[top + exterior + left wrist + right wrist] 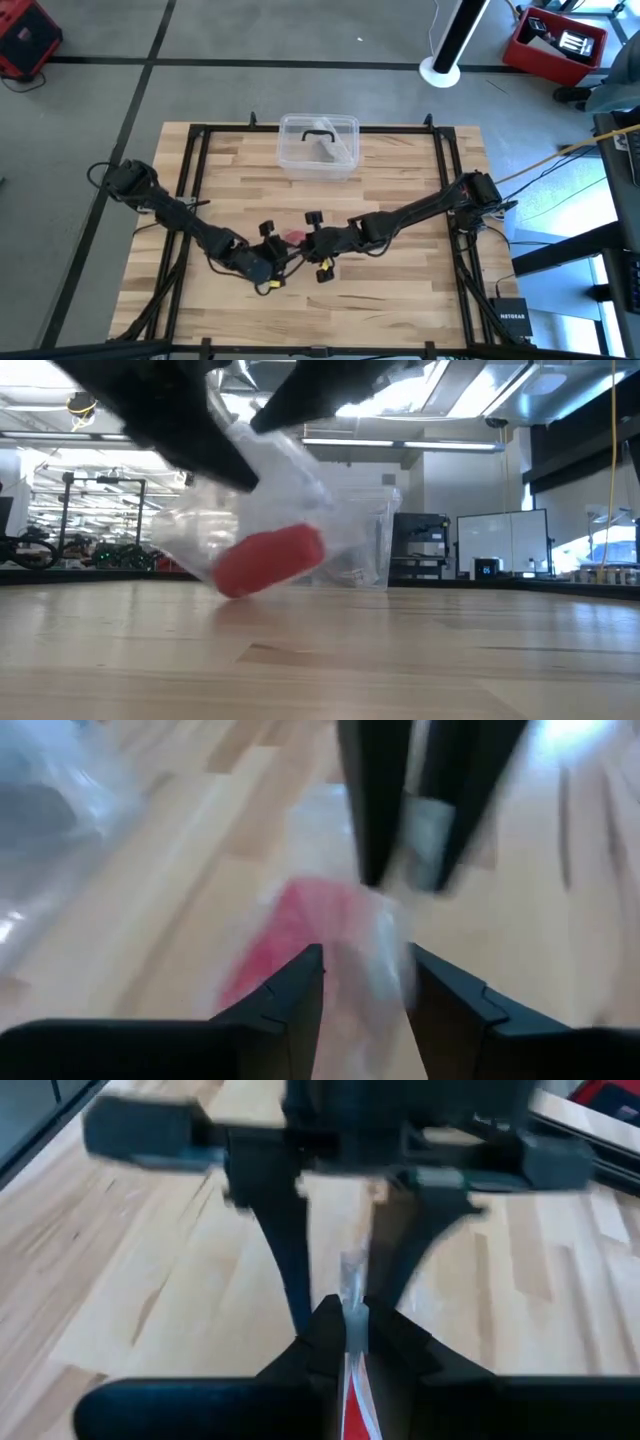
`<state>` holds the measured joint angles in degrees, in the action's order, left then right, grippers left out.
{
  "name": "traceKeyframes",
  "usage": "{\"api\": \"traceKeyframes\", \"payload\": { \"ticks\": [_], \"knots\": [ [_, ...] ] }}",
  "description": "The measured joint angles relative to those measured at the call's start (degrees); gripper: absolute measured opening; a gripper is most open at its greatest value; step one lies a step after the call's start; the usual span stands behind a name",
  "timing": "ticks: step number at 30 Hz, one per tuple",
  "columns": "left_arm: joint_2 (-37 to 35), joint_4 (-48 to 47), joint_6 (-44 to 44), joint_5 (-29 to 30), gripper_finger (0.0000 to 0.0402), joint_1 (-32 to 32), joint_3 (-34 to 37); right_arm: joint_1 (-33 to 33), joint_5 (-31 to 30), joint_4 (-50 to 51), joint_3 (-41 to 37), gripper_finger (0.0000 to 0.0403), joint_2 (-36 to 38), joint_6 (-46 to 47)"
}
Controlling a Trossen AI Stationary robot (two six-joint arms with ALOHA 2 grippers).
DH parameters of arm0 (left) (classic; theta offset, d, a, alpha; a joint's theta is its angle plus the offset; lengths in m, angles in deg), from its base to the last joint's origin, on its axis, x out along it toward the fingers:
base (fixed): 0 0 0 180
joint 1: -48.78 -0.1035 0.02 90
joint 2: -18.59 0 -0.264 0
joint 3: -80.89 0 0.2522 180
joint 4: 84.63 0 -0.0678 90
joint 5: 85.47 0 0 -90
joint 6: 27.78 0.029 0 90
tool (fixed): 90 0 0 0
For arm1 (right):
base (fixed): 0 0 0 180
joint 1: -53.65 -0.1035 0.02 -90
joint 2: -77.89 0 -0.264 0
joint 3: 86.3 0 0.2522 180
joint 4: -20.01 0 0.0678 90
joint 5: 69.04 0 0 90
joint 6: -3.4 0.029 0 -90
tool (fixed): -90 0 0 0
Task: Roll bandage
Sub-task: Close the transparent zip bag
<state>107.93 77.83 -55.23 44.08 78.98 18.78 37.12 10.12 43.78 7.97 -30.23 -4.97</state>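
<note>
Wooden planks make up the tabletop (400, 290), which has a black frame around it and a grey floor beyond. Near the front middle of it both arms meet over the bandage (268, 559), a small red roll inside a clear plastic wrap. Seen from table height, the roll is tilted, with one end higher than the other, and it is just above the wood or hardly touching it; I cannot tell which. The right gripper (345, 1325) has its fingers pressed together on a thin edge of the clear wrap with red in it. The left gripper (365, 982) is on the other side, its fingers apart with a narrow gap, and the roll lies just ahead of them. A clear plastic box (318, 147) with a black handle stands at the far edge.
</note>
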Motion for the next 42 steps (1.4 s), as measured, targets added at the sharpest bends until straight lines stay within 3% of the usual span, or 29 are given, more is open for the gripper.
{"api": "traceKeyframes", "payload": {
  "ticks": [6, 9, 28, 34, 42],
  "knots": [
    [0.0, 3.6, -4.9, 0.1, 0.0117, 3.1, 2.8, 0.0, 0.3, -15.9, -9.7, 0.0032, 0.2, 3.3],
    [0.0, 4.6, -5.2, 0.3, 0.0117, 3.4, 2.8, 0.0, 0.3, -18.9, -11.6, 0.0033, 0.2, 5.8],
    [-1.7, 7.1, 1.9, -0.4, 0.0117, 2.6, 2.7, 0.0, 1.4, -19.6, -11.1, 0.0044, 0.4, 4.4],
    [-1.7, 4.6, -0.7, -0.4, 0.0148, 1.7, 2.7, 0.0, 1.4, -20.3, -11.0, 0.0044, 0.4, 4.4],
    [-1.7, 6.9, 2.6, -0.4, 0.0178, 1.3, 2.7, 0.0, 1.4, -20.5, -11.0, 0.0044, 0.4, 3.9]
  ]
}}
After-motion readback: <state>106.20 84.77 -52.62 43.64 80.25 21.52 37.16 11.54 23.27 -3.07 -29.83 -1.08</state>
